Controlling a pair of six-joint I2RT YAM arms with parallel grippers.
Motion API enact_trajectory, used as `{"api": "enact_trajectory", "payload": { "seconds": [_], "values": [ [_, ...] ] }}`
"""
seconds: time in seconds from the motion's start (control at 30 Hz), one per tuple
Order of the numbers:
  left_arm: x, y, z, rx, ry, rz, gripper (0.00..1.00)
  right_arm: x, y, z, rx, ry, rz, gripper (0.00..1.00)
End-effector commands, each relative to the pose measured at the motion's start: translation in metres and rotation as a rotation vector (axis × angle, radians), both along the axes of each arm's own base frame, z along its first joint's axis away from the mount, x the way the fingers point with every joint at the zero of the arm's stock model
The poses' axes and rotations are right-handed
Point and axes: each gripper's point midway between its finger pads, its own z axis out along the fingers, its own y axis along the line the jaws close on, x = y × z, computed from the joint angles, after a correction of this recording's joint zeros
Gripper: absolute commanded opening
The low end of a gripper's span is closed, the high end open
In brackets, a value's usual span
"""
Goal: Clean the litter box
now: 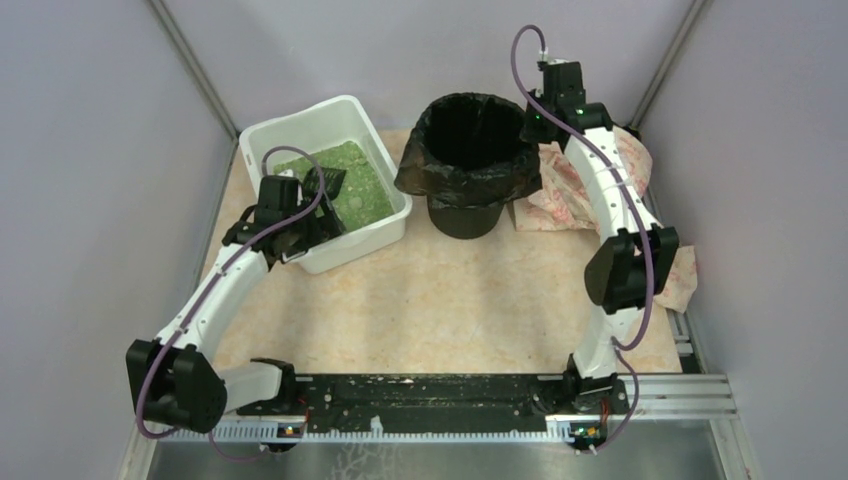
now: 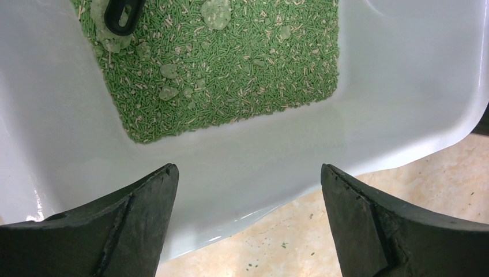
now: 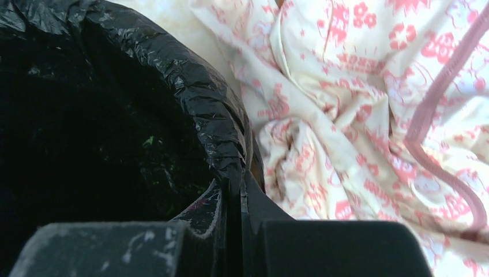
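Right now your left tool (image 2: 248, 173) stands with its fingers wide apart and nothing between them. It hangs over the near wall of the litter box (image 2: 403, 86), and the wrist view looks down past that wall into the tub. The green pellet litter (image 2: 230, 69) covers the floor right up to the white walls. A few pale clumps (image 2: 216, 12) sit among the pellets. A black scoop (image 1: 328, 183) lies on the litter, and only the looped end of its handle shows at the top edge of the wrist view.

Your right tool (image 3: 235, 190) has its fingers pressed together, pinching the rim of the black bin bag (image 3: 196, 98) on the bin's right side. Just beyond that rim, a crumpled white cloth with a pink print (image 3: 346, 115) lies on the surface, touching or nearly touching the bin (image 1: 465, 215).

The litter box sits at the far left of the beige surface (image 1: 450, 300), turned at an angle. The round bin stands just beside it to the right.
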Motion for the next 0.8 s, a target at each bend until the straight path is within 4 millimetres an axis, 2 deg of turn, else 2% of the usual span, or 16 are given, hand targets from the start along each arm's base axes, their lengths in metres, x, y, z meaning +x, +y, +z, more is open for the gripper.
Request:
{"api": "enact_trajectory", "payload": {
  "seconds": [0.0,0.07,0.1,0.13,0.2,0.23,0.37,0.53,0.63,0.77],
  "values": [
    [-0.004,-0.001,0.003,0.014,-0.019,-0.038,0.99,0.032,0.006,0.002,0.028,-0.038,-0.005,0.0],
    [-0.002,-0.001,0.007,0.016,-0.031,-0.043,0.99,0.033,0.009,0.008,0.039,-0.061,0.008,0.0],
    [-0.002,-0.003,0.01,0.017,-0.044,-0.061,0.99,0.031,0.009,0.015,0.048,-0.089,0.01,0.05],
    [0.0,-0.004,0.015,0.024,-0.062,-0.081,0.99,0.028,0.014,0.03,0.076,-0.144,0.034,0.16],
    [0.004,-0.005,0.025,0.041,-0.118,-0.107,0.99,0.021,0.021,0.064,0.124,-0.264,0.073,0.48],
    [0.005,-0.009,0.032,0.033,-0.152,-0.143,0.99,0.015,0.022,0.078,0.138,-0.298,0.084,0.58],
    [0.011,-0.012,0.06,0.085,-0.305,-0.241,0.99,-0.003,0.026,0.118,0.162,-0.349,0.127,0.82],
    [0.014,-0.028,0.104,0.197,-0.556,-0.484,0.99,-0.03,0.023,0.163,0.172,-0.438,0.142,0.86],
    [0.01,-0.05,0.106,0.237,-0.618,-0.71,0.99,-0.049,0.019,0.188,0.177,-0.498,0.147,0.86],
    [-0.001,-0.082,0.088,0.21,-0.631,-1.045,0.99,-0.08,0.023,0.205,0.211,-0.547,0.195,0.86]
  ]
}}
